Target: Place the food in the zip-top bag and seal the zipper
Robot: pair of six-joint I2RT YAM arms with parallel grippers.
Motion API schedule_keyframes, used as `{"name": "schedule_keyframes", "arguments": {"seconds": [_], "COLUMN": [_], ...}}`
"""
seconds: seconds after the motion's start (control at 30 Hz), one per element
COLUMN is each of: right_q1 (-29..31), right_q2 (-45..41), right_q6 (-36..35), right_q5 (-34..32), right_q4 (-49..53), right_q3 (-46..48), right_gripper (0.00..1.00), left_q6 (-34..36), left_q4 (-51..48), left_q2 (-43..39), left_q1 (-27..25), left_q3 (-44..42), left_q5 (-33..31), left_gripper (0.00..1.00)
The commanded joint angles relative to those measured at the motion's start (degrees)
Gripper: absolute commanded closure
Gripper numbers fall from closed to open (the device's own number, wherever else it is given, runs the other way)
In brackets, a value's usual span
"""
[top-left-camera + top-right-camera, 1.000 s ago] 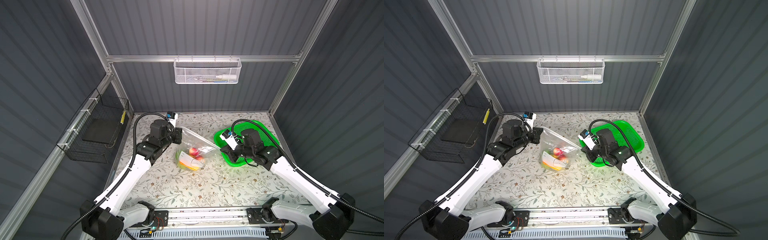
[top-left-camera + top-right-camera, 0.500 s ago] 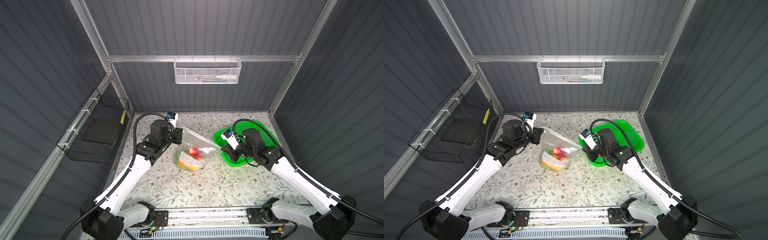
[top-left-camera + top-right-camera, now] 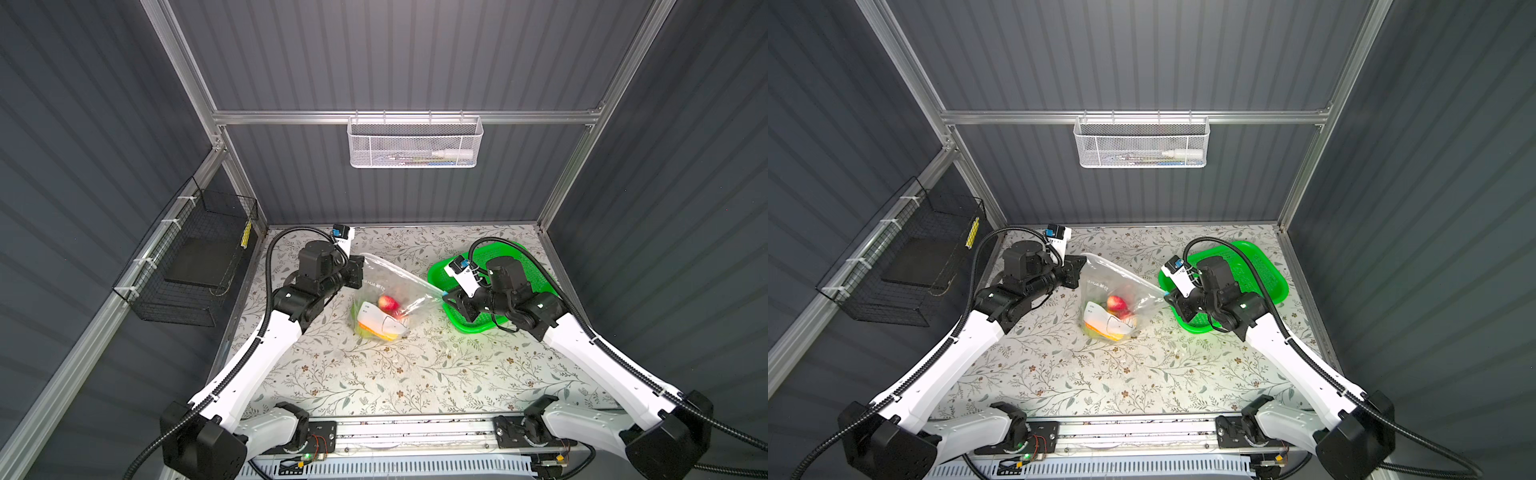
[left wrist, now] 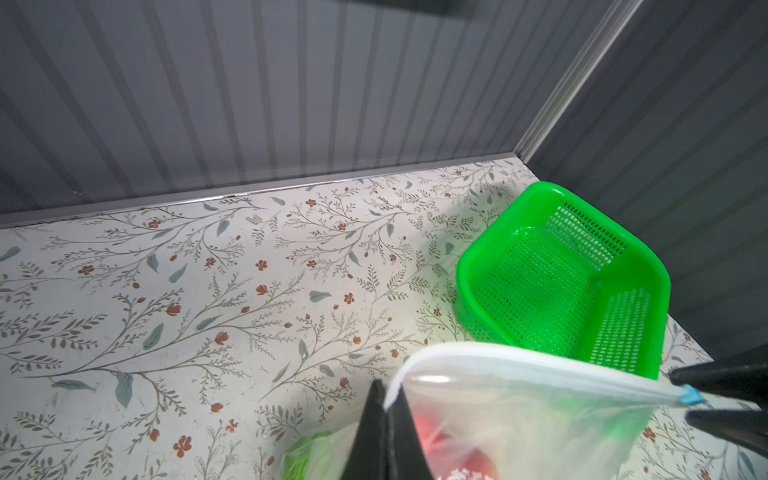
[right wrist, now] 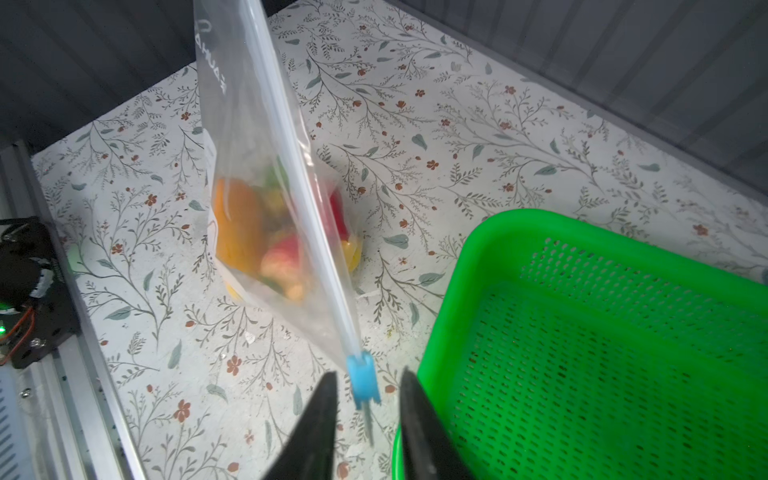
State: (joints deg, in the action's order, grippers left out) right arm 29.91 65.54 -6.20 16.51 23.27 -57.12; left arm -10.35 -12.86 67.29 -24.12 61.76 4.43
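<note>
Food (image 3: 386,302) was seen inside the bag (image 3: 405,282) on the surface (image 3: 374,374), its zipper (image 5: 298,166) end pinched tight by the left claw (image 4: 386,395), its blue slider (image 5: 362,380) flanked, ungripped, by the parted right claw (image 5: 368,374).

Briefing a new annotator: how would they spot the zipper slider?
Find the green basket on the table's right. Beside it is a clear zip-top bag of toy food. The slider is the only light-blue tab, ending its zip strip between black fingers.

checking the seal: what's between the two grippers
The zip strip of the clear plastic bag, pinched by the left gripper, blue slider inside the open right gripper; left wrist view.
</note>
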Motion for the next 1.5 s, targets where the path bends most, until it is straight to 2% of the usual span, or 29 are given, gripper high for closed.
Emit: {"name": "schedule_keyframes", "arguments": {"seconds": [0.0,0.1,0.23,0.43,0.53,0.63,0.73,0.87,1.0,1.27,1.47], "right_q1": [-0.4,-0.5,-0.6,-0.3,0.7,1.9,2.5,2.6,2.6,3.5,8.1], "right_q2": [0.3,-0.7,-3.0,-4.3,-4.2,-2.0,1.5,3.5,4.0,-0.9,-6.0], "right_q6": [6.0,10.5,16.5,23.8,26.4,27.5,28.3,28.7,28.3,28.6,26.7], "right_q5": [1.5,1.8,2.2,6.0,6.5,6.6,6.4,5.8,7.0,10.2,8.2], "right_q4": [-10.8,-18.5,-26.4,-34.6,-40.4,-42.3,-44.1,-45.7,-41.0,-31.3,-22.2], "right_q3": [0.9,3.0,8.1,16.4,20.4,21.2,20.9,19.6,15.1,9.0,5.7], "right_gripper": [0.43,0.30,0.20,0.12,0.12,0.22,0.39,0.71,1.00,1.00,1.00], "left_q6": [-1.0,-1.7,-2.3,-2.9,-2.8,-2.7,-3.1,-3.0,-2.5,-5.8,-9.9], "left_q4": [3.7,4.0,4.7,5.5,5.1,4.7,4.9,4.4,3.9,4.0,2.2], "left_q2": [-1.5,-1.9,-1.7,-0.9,-0.9,-1.0,-1.4,-2.4,-5.1,-13.6,-19.5], "left_q1": [0.7,0.7,0.7,0.7,0.7,0.7,0.7,0.7,0.7,0.7,0.7], "left_q3": [-1.0,-1.5,-2.2,-2.7,-2.8,-2.9,-3.3,-3.5,-4.3,-5.7,-5.9], "left_q5": [-0.9,-1.4,-1.7,-1.6,-1.8,-1.9,-1.8,-1.9,-0.2,6.4,10.0], "left_gripper": [1.00,1.00,1.00,1.00,1.00,1.00,1.00,1.00,1.00,1.00,1.00]}}
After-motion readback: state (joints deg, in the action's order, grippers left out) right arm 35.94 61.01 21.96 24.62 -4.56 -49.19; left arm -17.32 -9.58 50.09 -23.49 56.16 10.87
